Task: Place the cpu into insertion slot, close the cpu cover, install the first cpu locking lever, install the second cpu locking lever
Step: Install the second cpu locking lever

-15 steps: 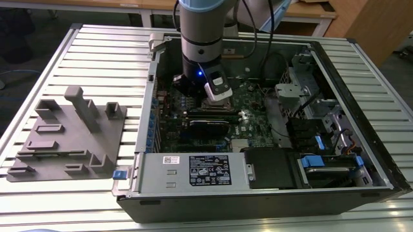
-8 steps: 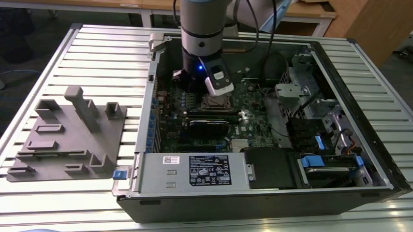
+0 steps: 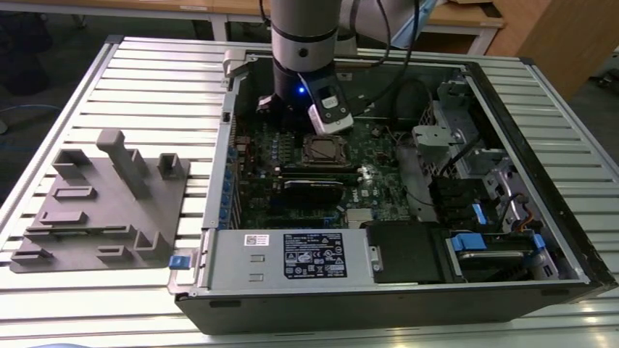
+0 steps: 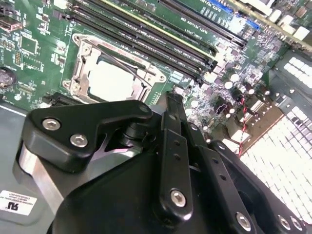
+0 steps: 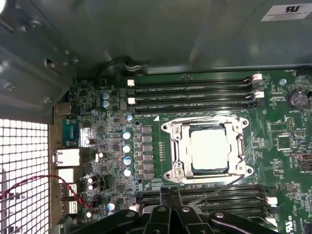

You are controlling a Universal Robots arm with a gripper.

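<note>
Cpu [image 5: 209, 148] lies already in the insertion slot [image 5: 169, 127] under the closed cpu cover [image 5: 178, 146], near the motherboard's middle. The end effector [image 5: 170, 197] hangs just beside the socket's lever side, fingers together and holding nothing.

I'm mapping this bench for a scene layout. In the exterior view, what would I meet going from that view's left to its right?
Grey plastic fixture block with upright posts → small blue tab at the case edge → square silvery cpu socket on the green board → blue drive-bay latch.
</note>
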